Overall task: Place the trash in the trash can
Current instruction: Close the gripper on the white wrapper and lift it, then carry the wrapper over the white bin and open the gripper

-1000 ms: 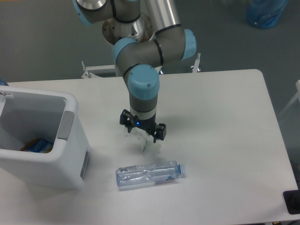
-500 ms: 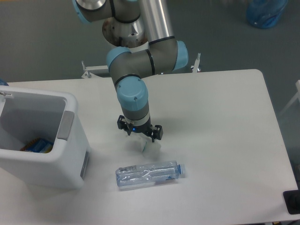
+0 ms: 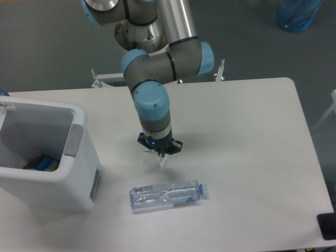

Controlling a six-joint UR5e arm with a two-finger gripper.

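My gripper (image 3: 160, 153) points straight down at the middle of the white table. Its jaws are drawn in around the crumpled white cup (image 3: 163, 161), of which only a small pale sliver shows below the fingers. The crushed clear plastic bottle (image 3: 167, 195) with a blue cap lies flat on the table just in front of the gripper, apart from it. The large white trash can (image 3: 79, 113) stands at the left edge of the table, to the left of the gripper, open at the top.
A blue and orange item (image 3: 42, 163) lies inside the trash can. A blue bag (image 3: 299, 13) sits on the floor at the far right. A black object (image 3: 328, 226) is at the table's front right corner.
The gripper has dropped lower over the crumpled cup and its jaws have drawn in around it. The bottle and the trash can have not moved.
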